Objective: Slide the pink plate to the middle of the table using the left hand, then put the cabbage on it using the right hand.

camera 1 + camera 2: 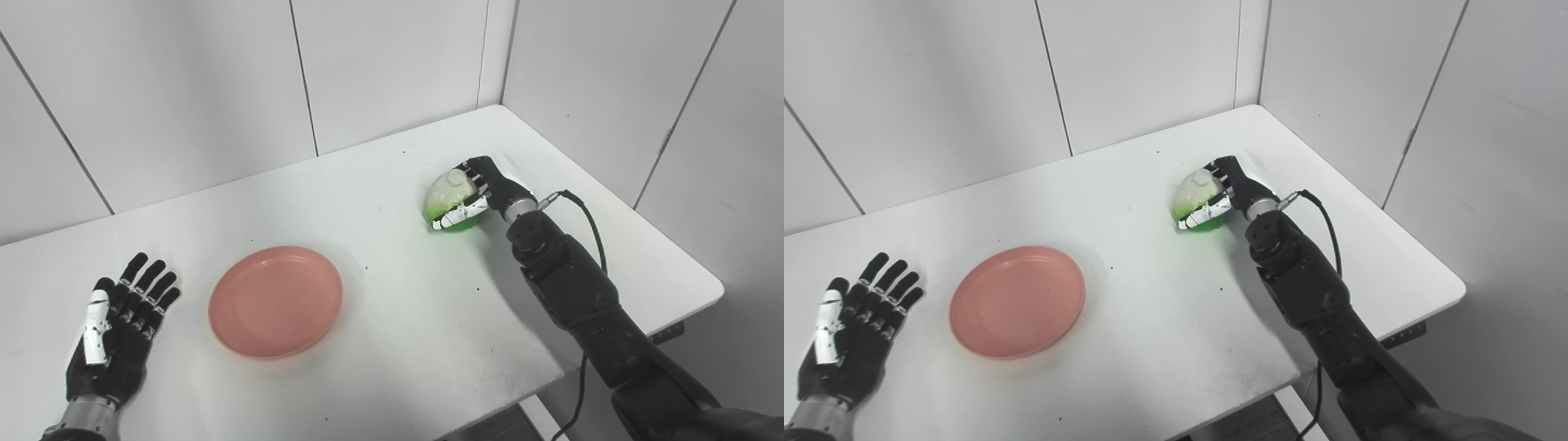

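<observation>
Cabbage (449,195), pale at the top and bright green at its base, sits on the white counter (392,184) toward the far right side, with the right hand (484,190) wrapped around it: the thumb (460,213) crosses the near side of the vegetable and the fingers (470,171) curl over its far side, so the hand is clamped on the cabbage. Whether the cabbage rests on the counter or is raised just off it cannot be told, though a green tint shows on the surface right beneath it. The right forearm runs back from the hand toward the lower right corner, with a black cable (591,226) looping off the wrist. Well apart from it, the pink plate (275,301) lies flat and bare near the counter's front, left of the middle. The left hand (119,324) lies just beside the plate's left edge, not touching it, palm up near the front left corner, its fingers spread apart and straight, holding nothing. White panelled walls (202,86) stand behind the counter.
</observation>
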Controlling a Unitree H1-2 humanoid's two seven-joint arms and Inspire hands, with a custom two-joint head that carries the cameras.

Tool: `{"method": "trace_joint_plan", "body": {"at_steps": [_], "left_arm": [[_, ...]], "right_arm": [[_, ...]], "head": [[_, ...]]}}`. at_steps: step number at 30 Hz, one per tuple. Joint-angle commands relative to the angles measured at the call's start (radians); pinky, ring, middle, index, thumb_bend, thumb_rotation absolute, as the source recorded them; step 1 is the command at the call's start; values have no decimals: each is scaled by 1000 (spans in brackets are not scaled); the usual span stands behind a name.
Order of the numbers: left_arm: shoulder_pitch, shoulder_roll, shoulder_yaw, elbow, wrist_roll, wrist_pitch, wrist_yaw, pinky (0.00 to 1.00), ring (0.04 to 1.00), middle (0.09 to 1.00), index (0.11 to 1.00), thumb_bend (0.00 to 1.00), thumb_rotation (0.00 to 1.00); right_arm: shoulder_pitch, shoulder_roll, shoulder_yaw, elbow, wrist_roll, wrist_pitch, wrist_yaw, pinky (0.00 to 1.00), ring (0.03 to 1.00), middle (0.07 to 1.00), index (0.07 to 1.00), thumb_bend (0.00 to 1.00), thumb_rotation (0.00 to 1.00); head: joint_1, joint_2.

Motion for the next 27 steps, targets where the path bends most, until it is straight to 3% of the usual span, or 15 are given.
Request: {"method": "trace_joint_plan", "body": {"at_steps": [1, 5, 7, 11, 14, 19, 27], "left_arm": [[44, -7, -17, 31, 27, 52, 20, 920, 904, 918, 912, 436, 1000], [50, -15, -25, 16, 33, 54, 35, 919, 905, 920, 912, 441, 1000], [54, -20, -29, 5, 37, 58, 48, 914, 902, 918, 907, 442, 1000], [65, -29, -45, -22, 47, 64, 61, 915, 908, 925, 912, 446, 1000], [72, -42, -58, -40, 56, 67, 71, 923, 915, 931, 922, 446, 1000], [91, -88, -85, -100, 92, 83, 133, 914, 914, 927, 917, 441, 1000], [103, -171, -115, -154, 148, 113, 224, 901, 906, 915, 909, 415, 1000]], "right_arm": [[-12, -19, -3, -10, 3, -27, -2, 369, 425, 491, 486, 516, 128], [-7, -23, -7, -44, -1, -17, -10, 361, 422, 490, 485, 516, 127], [-4, -19, -12, -86, -1, -6, -12, 353, 418, 464, 511, 525, 21], [5, -20, -25, -174, 20, -22, -1, 355, 420, 457, 517, 526, 1], [2, -29, -31, -241, 56, -43, 33, 353, 419, 458, 515, 525, 0], [-31, -12, -1, -391, 43, 34, 89, 350, 421, 455, 518, 525, 0], [-89, 23, 58, -454, 56, 32, 172, 366, 430, 457, 519, 524, 0]], "head": [[10, 1], [31, 1], [43, 2], [73, 3], [130, 6], [218, 11], [380, 23]]}}
